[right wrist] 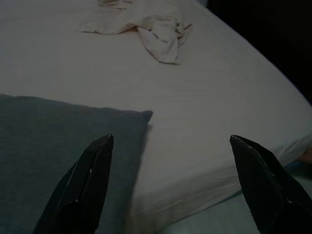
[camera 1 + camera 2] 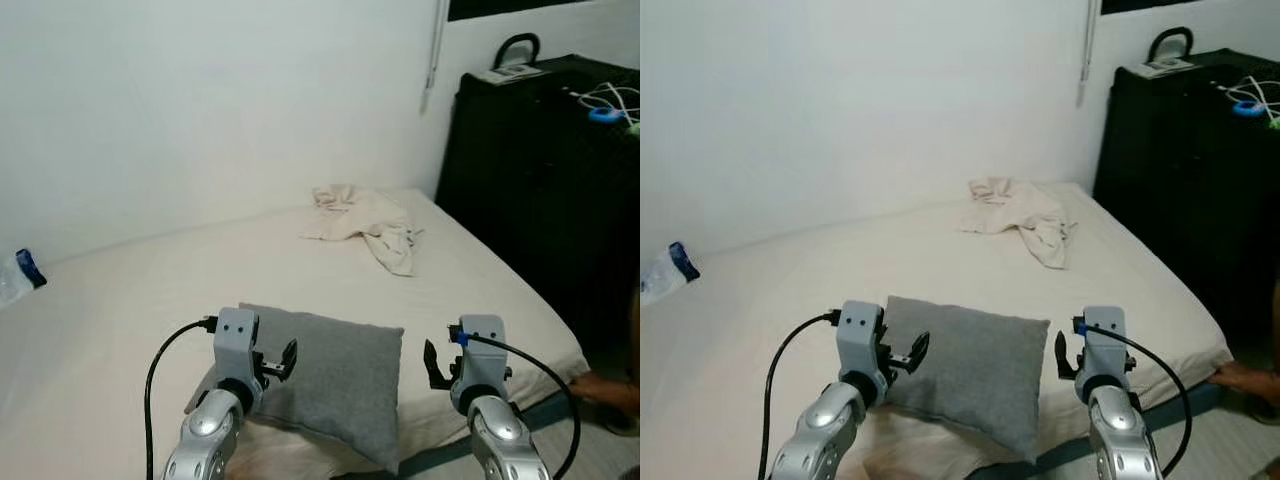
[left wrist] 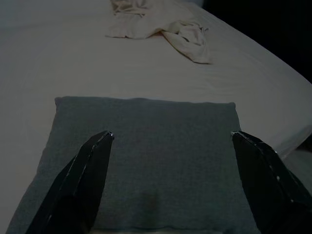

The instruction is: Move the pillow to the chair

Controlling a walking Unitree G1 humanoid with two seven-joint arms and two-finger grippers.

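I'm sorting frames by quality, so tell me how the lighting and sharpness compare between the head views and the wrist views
Left and right eye views: bright, even light, grey pillow and crumpled cloth fairly sharp, black cabinet loses detail in shadow. Left wrist view: dim, pillow weave readable, left gripper fingers dark silhouettes, jaws open. Right wrist view: equally dim, right gripper jaws open, bed greyish.
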